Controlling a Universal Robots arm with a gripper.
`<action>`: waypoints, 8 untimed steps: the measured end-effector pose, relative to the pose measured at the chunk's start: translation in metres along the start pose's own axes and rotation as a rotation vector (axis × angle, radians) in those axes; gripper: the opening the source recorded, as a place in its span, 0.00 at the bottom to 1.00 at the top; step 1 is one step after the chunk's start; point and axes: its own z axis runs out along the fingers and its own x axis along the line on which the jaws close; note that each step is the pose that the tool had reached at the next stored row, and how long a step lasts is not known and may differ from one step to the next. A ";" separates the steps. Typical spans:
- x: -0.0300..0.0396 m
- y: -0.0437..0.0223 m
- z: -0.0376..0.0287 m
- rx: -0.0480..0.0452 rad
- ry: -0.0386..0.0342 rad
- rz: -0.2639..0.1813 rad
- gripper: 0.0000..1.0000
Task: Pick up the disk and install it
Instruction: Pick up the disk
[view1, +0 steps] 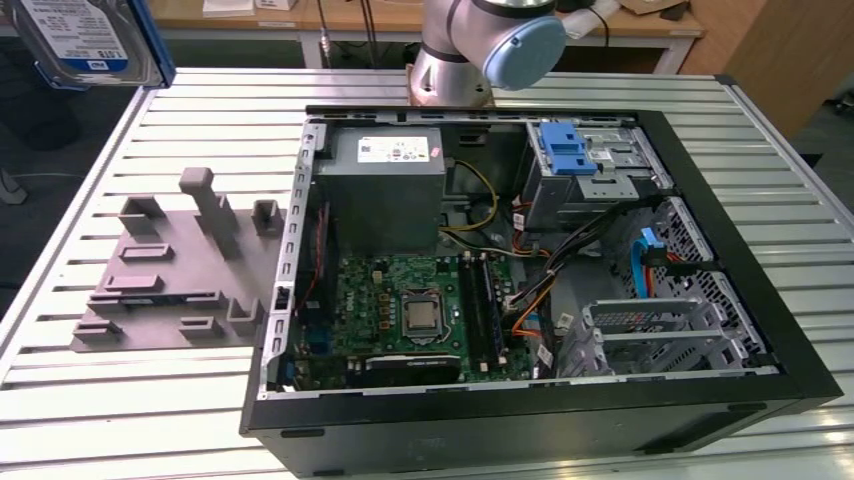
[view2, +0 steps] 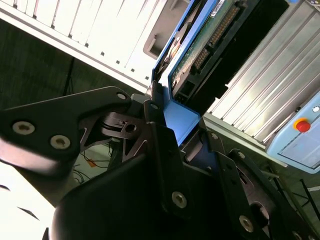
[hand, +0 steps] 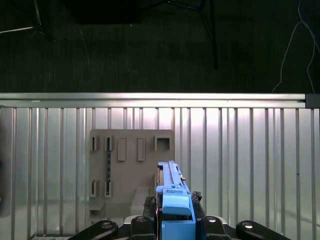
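— High at the exterior view's far left, is that the disk (view1: 83, 40)?
— Yes, raised well above the grey fixture plate (view1: 174, 270). The gripper (hand: 175, 222) pinches its blue frame, edge-on, long axis running straight out from it.
— And the drive cage (view1: 587, 165)?
— Well apart, toward the exterior view's right, inside the open case (view1: 534, 395). Silver body, white-and-blue label, green board behind.
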 end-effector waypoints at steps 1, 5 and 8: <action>0.0000 -0.0005 0.0000 -0.0001 0.0000 0.000 0.36; 0.0000 -0.0027 -0.0001 0.0000 0.0000 0.000 0.36; 0.0000 -0.0042 0.0000 0.0000 0.0000 0.000 0.36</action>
